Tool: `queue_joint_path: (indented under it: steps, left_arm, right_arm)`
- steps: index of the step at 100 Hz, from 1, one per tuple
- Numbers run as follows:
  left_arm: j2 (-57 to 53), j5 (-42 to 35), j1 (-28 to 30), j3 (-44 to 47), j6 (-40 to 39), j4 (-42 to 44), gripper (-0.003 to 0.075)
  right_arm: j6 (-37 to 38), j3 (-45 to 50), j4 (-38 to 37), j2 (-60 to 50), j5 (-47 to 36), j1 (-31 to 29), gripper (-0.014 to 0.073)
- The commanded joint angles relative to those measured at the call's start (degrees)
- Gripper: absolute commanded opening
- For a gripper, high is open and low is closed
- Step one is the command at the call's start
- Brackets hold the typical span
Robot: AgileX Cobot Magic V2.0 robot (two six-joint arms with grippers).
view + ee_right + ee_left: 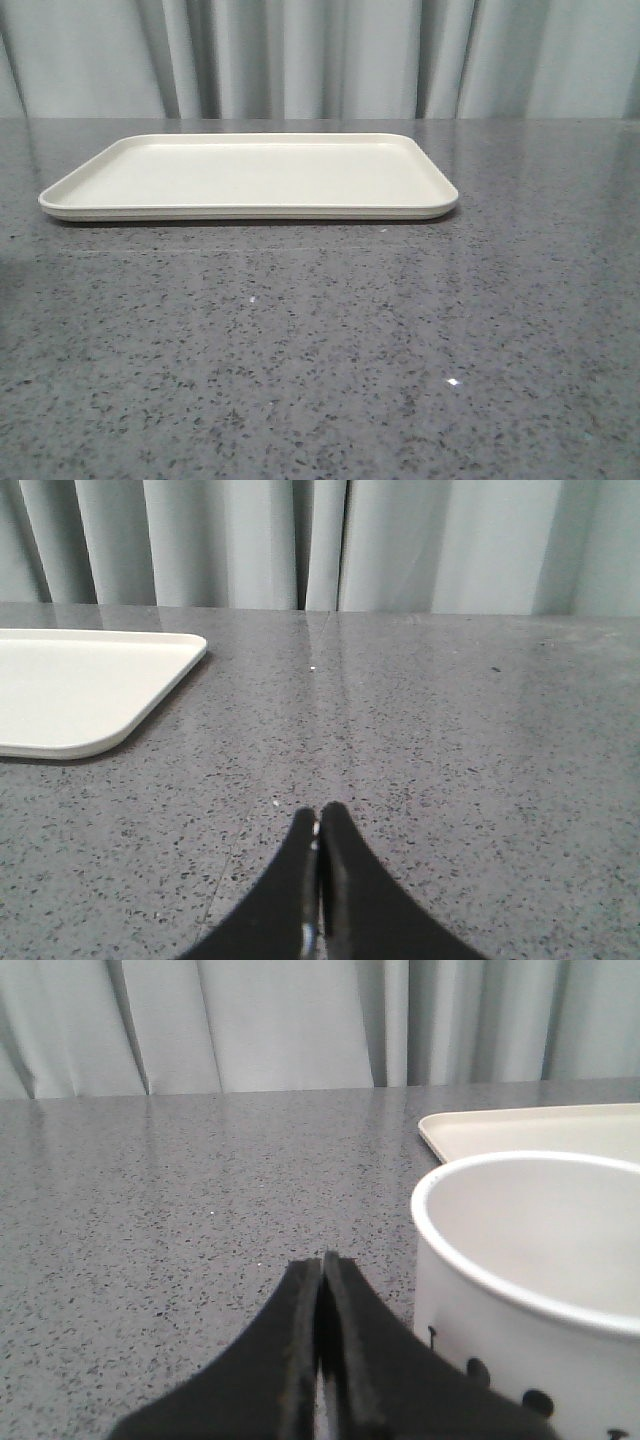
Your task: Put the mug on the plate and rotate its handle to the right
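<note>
The cream-white plate (250, 178) lies flat on the grey speckled table toward the back, with nothing on it; a corner of the plate (530, 1130) shows in the left wrist view, and another corner of the plate (80, 685) in the right wrist view. The white mug (530, 1290) stands upright on the table right beside my left gripper (321, 1265), black face marks on its side; the handle is hidden. My left gripper is shut with nothing between its fingers. My right gripper (319, 815) is also shut and empty, over bare table beside the plate. Neither gripper nor the mug shows in the front view.
A grey pleated curtain (320, 55) hangs behind the table's far edge. The speckled tabletop (320, 360) stretches in front of the plate.
</note>
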Motion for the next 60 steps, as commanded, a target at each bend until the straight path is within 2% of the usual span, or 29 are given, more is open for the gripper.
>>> queue_joint_path:
  steps: [1,14,40,60]
  left_arm:
    - [-1.6,-4.5,0.1,-4.2,-0.3,-1.9,-0.0020]
    - [0.5,-2.0,0.1,-9.4,-0.3,-4.5,-0.0020]
    - [11.7,16.7,0.1,-28.3,-0.4,-8.8,-0.0020]
    - [21.9,27.3,0.1,-41.5,-0.4,-11.5,-0.0020]
  right_arm:
    - [-0.1,-4.0,0.9,0.0,-4.1,-0.3,-0.0067]
    - [-0.1,-9.9,0.9,0.8,0.8,-0.3,-0.0067]
    - [-0.1,-25.9,0.9,11.8,17.6,-0.3,-0.0067]
    - [-0.1,-39.7,0.9,24.5,30.0,-0.3,-0.0067]
